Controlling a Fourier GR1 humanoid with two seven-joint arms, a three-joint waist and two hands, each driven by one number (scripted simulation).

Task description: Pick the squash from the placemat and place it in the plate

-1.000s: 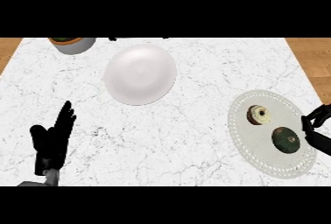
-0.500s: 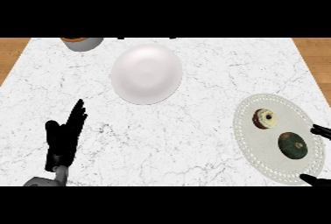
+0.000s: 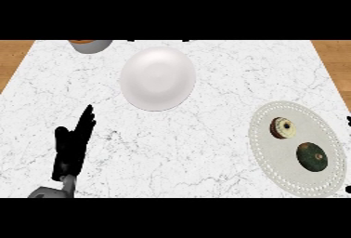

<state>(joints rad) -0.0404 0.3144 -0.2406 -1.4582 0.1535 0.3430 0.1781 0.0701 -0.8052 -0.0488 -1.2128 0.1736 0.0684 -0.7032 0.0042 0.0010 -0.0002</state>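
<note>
Squash (image 3: 312,156) on placemat (image 3: 267,139) beside donut (image 3: 282,128), plate (image 3: 158,78) well apart. Left hand (image 3: 72,146) flat, empty. Right hand (image 3: 347,188) at edge, can't tell.

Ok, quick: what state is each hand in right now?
Left hand: open, fingers straight, holding nothing.
Right hand: only fingertips in view at the right edge, so its state cannot be told.

The white marble counter (image 3: 205,148) carried three things directly on its top. A white round plate (image 3: 158,77) lay far of the middle, a little to the left. A pale oval placemat (image 3: 270,151) lay at the near right. A grey bowl (image 3: 90,45) stood at the far left edge, only partly visible.
</note>
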